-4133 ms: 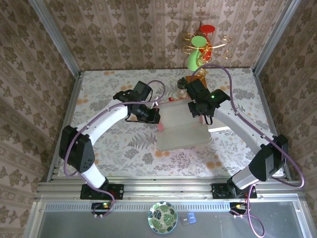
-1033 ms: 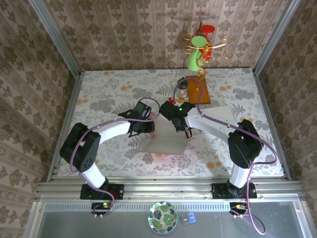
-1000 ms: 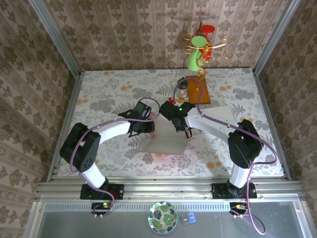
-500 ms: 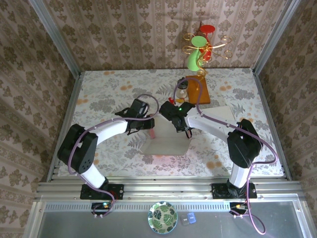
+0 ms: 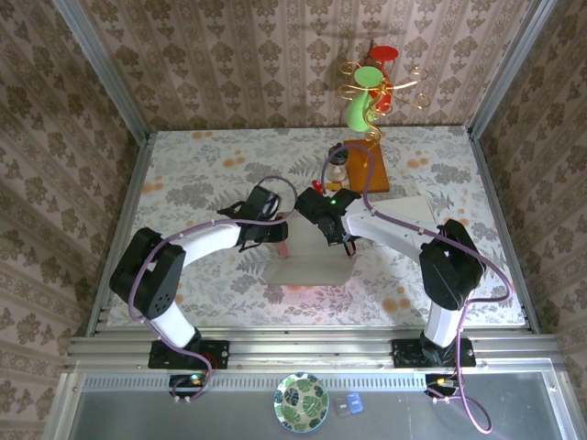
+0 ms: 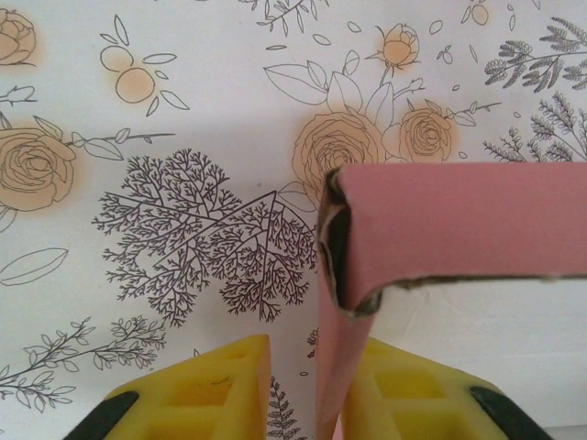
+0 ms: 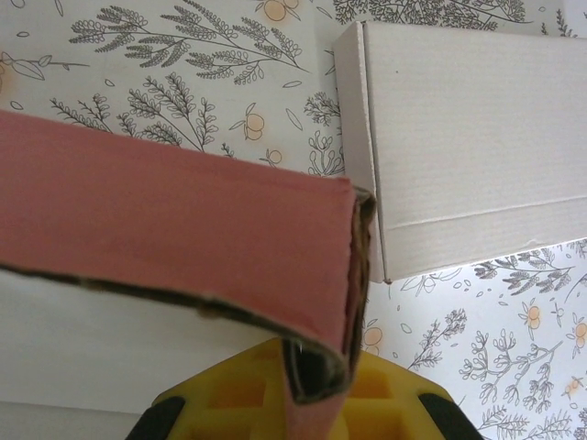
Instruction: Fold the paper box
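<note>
The paper box [image 5: 312, 263] lies white face up at mid-table, its pink side walls folded upright. My left gripper [image 5: 281, 236] stands at the box's far-left corner. In the left wrist view its yellow fingers [image 6: 206, 390] straddle an upright pink wall [image 6: 335, 367], which rests against the right pad with a gap to the left pad. My right gripper [image 5: 341, 241] is at the far-right corner. It is shut on that pink corner [image 7: 316, 367], pinched between its yellow fingers [image 7: 394, 399].
A smaller white card [image 5: 413, 213] lies right of the box, also in the right wrist view [image 7: 459, 128]. An orange wooden block [image 5: 369, 171] and a small jar [image 5: 338, 165] stand behind. A wire stand with green and red pieces [image 5: 371, 87] is at the back wall.
The left jaws have widened around the pink wall and the left wrist has shifted slightly right. The right gripper and the box have moved.
</note>
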Available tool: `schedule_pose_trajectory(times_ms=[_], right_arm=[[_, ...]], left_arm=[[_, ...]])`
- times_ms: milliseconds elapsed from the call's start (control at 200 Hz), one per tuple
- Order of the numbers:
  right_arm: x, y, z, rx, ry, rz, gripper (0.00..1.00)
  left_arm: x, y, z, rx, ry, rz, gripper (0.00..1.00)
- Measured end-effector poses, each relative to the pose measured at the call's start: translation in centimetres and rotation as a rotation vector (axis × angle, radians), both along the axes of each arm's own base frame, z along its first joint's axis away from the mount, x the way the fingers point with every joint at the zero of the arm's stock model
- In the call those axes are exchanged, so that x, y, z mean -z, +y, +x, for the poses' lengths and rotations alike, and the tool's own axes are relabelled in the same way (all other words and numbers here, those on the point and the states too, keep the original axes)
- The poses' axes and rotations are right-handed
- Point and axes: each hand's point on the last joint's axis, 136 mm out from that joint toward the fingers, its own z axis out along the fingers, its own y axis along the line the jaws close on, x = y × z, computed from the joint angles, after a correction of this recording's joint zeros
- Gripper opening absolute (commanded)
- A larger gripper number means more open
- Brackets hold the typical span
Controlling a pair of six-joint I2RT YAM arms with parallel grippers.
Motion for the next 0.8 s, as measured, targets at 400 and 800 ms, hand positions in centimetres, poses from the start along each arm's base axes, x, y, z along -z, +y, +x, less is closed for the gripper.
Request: schedule_pose_trajectory(times_ms=[400,800], right_arm=[[0.2,0.1,-0.1,-0.001,0.011,0.006,0.00],[0.6,0.3,-0.3,0.001,0.029,0.018,0.00]], left_arm=[[0.1,-0.2,-0.6,0.013,-0.026,0.073,0.00],[-0.2,0.3,-1.2,0.000,-0.027,0.160,0.23]])
